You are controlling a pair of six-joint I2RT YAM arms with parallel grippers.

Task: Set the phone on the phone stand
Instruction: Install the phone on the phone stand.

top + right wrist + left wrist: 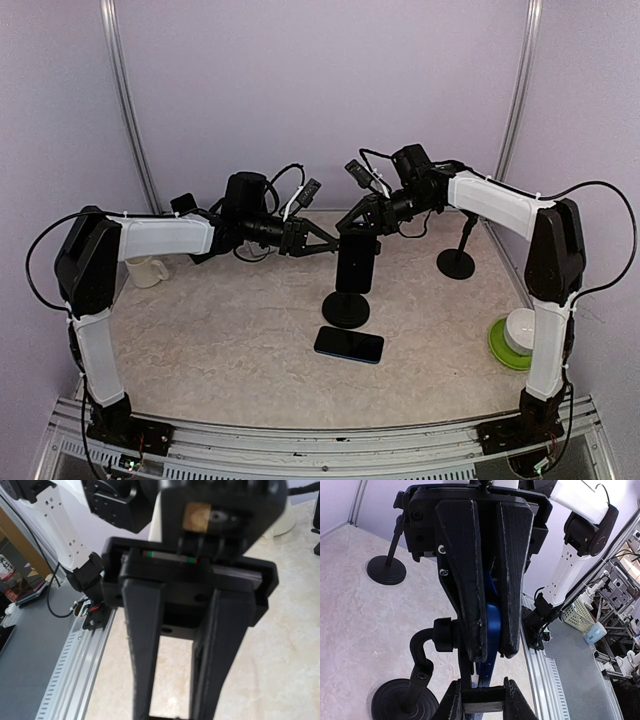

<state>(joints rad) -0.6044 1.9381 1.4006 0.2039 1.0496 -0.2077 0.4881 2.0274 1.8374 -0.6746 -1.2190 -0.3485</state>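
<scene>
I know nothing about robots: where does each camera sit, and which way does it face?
Top external: above and behind the bases, looking down on the beige marbled table; left arm and right arm show whole.
Left wrist: on the left arm, facing along the left pincer, clamped on the phone stand's holder.
Right wrist: on the right arm, facing down past the right pincer at the table.
Shared: top and left wrist both show the stand's holder and the black round base under it.
</scene>
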